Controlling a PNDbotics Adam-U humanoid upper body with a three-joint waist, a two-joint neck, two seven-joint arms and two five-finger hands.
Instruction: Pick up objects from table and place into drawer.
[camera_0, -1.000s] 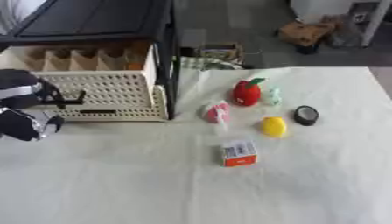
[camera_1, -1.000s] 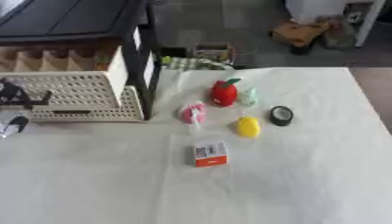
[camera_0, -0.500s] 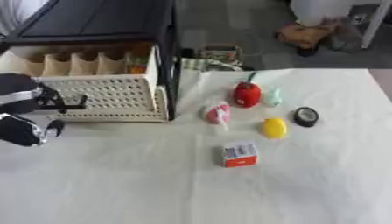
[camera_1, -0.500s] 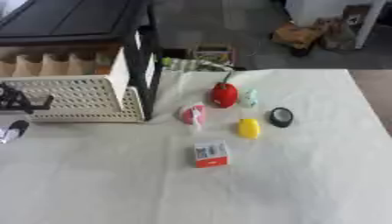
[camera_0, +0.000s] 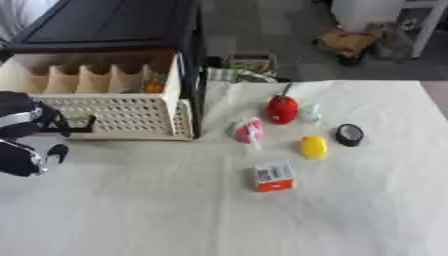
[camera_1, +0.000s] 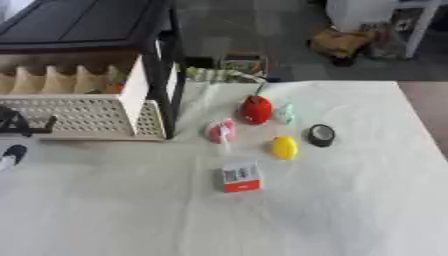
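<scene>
The cream perforated drawer stands pulled out of the black cabinet, with dividers and a small orange thing inside. My left hand is at the left edge with its fingers hooked on the drawer's black handle. On the white table lie a red pepper-shaped thing, a pale green thing, a pink packet, a yellow lemon-like thing, a black round thing and a white and orange box. My right hand shows in no view.
The cabinet's black post stands between the drawer and the objects. Beyond the table's far edge, a basket and brown clutter sit on the floor. The near half of the tablecloth lies bare.
The picture has shifted slightly, so the camera moved. My left hand stays at the drawer handle and the objects on the table lie as before.
</scene>
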